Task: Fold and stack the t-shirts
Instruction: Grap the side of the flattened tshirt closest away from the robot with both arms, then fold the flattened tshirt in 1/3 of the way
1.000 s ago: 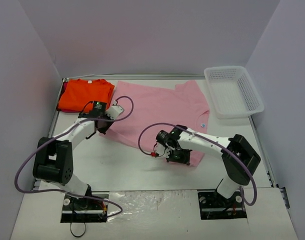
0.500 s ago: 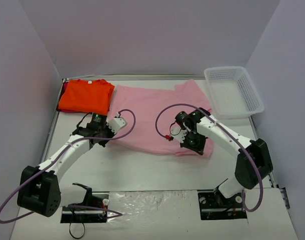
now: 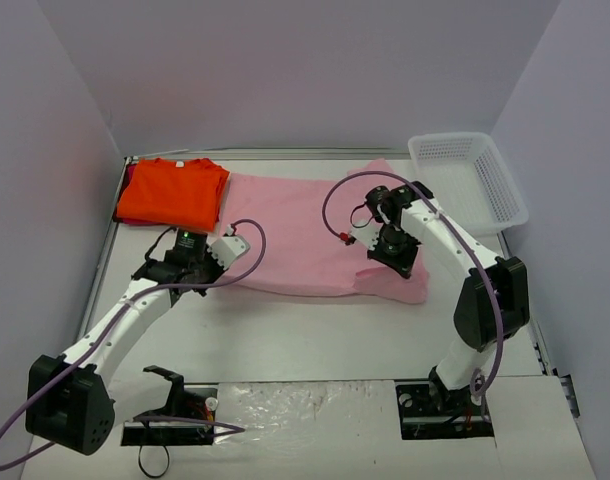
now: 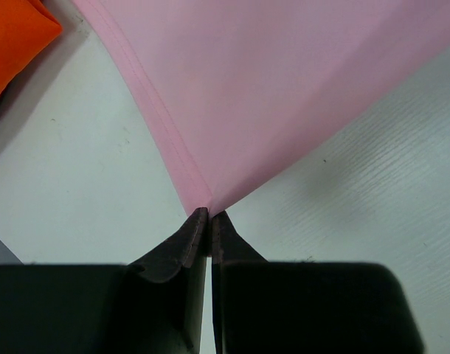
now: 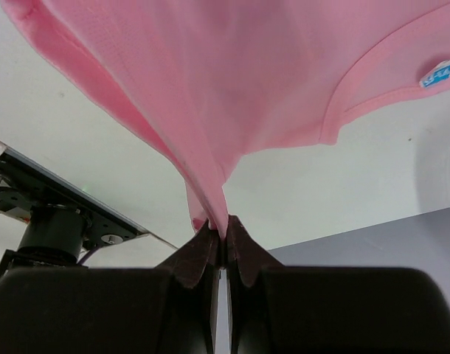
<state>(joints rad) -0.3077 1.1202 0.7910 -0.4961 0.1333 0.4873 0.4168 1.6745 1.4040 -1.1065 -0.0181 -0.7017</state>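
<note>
The left hand point(image 4: 210, 215) and right hand point(image 5: 224, 225) each pinch the pink t-shirt point(image 3: 295, 235); its blue label point(image 5: 438, 74) is unreadable.

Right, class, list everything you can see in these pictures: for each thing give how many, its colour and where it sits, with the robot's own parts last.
pink t-shirt: one, light pink, across the middle of the table, pinched at two points
orange t-shirt: one, bright orange, folded, far left corner
mesh basket: one, white, far right corner
table: one, white, under everything
cables: two, purple, one looping off each arm
arms: two, white and black, bases at the near edge
left claw: one, black, shut on the pink t-shirt's near left corner
right claw: one, black, shut on the pink t-shirt's right side
</note>
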